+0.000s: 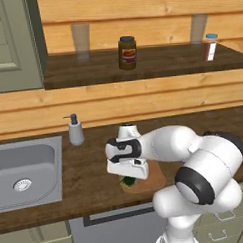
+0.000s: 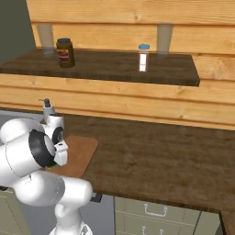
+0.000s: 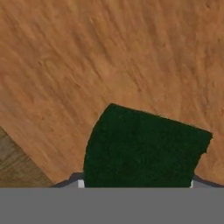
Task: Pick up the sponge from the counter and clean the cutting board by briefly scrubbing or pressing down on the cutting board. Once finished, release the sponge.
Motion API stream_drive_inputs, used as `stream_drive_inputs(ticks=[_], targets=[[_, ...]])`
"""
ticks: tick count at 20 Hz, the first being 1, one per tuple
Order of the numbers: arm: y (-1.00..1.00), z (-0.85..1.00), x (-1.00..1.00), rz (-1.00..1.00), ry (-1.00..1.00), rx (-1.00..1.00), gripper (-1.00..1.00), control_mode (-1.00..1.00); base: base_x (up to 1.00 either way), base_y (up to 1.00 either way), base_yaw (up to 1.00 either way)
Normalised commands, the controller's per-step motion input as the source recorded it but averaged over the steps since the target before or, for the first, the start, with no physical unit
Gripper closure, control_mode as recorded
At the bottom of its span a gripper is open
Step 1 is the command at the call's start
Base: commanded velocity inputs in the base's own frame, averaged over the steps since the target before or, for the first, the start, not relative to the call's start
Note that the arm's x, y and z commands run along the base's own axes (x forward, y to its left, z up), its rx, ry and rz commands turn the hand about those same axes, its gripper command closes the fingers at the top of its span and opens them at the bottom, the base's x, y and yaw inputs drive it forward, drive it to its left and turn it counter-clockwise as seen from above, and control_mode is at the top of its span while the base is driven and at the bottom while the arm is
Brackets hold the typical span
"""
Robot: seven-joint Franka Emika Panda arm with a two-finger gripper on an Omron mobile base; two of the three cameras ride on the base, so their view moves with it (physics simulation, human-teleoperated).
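Note:
The dark green sponge [image 3: 142, 148] sits large and close in the hand view, against the light-brown cutting board [image 3: 109, 57]. My gripper [image 3: 135, 183] is shut on the sponge, and just the pale tips of its fingers peek out at the sponge's two lower corners. In the left base view the hand points down, and the sponge [image 1: 128, 181] shows under it at the left end of the cutting board [image 1: 155, 179]. The right base view has my arm covering the left part of the cutting board [image 2: 81, 150]. The dark counter [image 1: 85, 165] carries the board.
A steel sink [image 1: 25, 172] lies left of the board, with a soap dispenser [image 1: 75, 130] behind it. A brown jar [image 1: 127, 53] and a small bottle [image 1: 210, 45] stand on the higher shelf. The counter [image 2: 160, 156] stretches to the right.

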Motion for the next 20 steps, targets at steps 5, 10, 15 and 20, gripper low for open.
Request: stream_drive_inputs(ticks=[5, 10, 15, 20], targets=[[-0.14, -0.04, 0.71, -0.32, -0.08, 0.00, 1.00, -1.00, 0.00, 0.00, 0.00], [-0.19, -0.01, 0.74, -0.31, -0.11, 0.00, 1.00, -1.00, 0.00, 0.00, 0.00], [-0.10, -0.15, 0.87, -0.35, -0.13, 0.00, 1.00, -1.00, 0.00, 0.00, 0.00], [-0.12, -0.13, 0.91, -0.37, -0.11, 0.00, 1.00, -1.00, 0.00, 0.00, 0.00]])
